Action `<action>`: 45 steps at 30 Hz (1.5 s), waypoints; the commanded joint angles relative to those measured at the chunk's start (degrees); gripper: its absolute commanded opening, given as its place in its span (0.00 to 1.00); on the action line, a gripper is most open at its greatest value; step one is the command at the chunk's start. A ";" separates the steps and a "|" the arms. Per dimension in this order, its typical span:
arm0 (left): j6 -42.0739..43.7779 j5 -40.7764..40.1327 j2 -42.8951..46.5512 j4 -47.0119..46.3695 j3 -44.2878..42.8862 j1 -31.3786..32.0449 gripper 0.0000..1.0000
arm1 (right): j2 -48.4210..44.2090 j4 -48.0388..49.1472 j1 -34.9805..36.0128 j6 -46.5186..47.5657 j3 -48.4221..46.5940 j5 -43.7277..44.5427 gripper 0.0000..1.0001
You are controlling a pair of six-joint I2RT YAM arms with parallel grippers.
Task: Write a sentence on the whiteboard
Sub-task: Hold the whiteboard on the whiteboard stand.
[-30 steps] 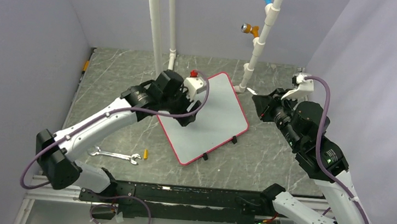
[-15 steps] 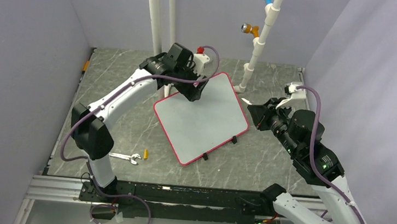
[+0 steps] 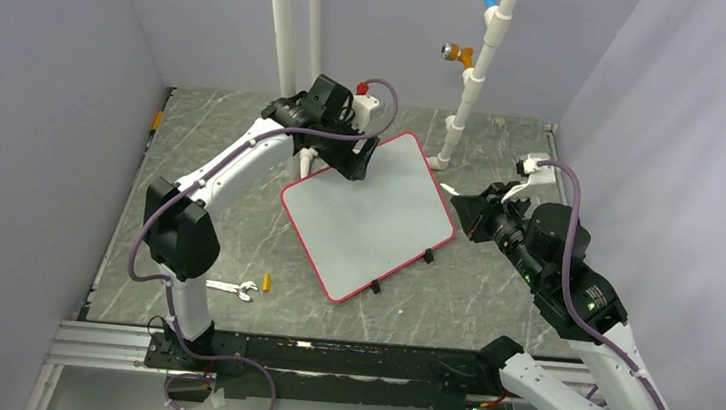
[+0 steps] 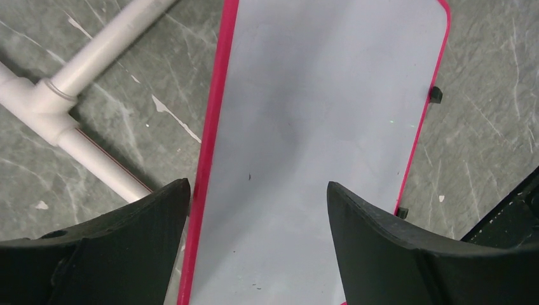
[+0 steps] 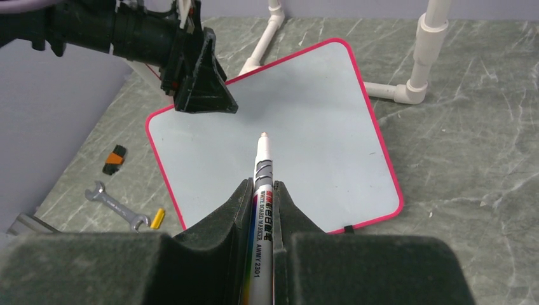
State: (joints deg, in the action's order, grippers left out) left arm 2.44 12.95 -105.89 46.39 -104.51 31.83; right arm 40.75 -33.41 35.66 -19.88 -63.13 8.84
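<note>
Half the marker [image 5: 262, 160] hidden in clamped right end effector [image 5: 262, 189], left end effector [image 4: 255, 186] gaping empty over whiteboard [image 4: 330, 82] (edge cropped)

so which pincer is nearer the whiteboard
Left. The left pincer hangs open over the far left edge of the whiteboard; the right pincer, shut on a marker, sits off its right side.

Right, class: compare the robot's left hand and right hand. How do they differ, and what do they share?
The left hand is open and empty; the right hand is shut on a marker. The left hand hangs over the far left edge of the whiteboard; the right hand sits by its right side. Both point at the blank whiteboard.
</note>
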 commanded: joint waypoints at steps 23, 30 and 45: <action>-0.68 18.56 1.15 1.80 7.21 0.01 0.73 | 0.08 0.61 -0.05 1.07 -0.36 -0.78 0.00; -1.26 20.35 -1.14 2.21 6.85 -0.02 0.70 | 1.45 0.89 -0.05 0.85 -0.95 -1.88 0.00; -2.01 22.62 2.77 0.77 4.22 0.82 0.28 | 2.90 1.51 0.01 0.54 -1.14 -2.55 0.00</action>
State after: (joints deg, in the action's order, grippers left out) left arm 0.30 31.38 -106.37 48.38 -97.73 31.79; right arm 43.79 -33.39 35.66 -19.64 -62.98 6.90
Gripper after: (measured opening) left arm 0.332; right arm 0.134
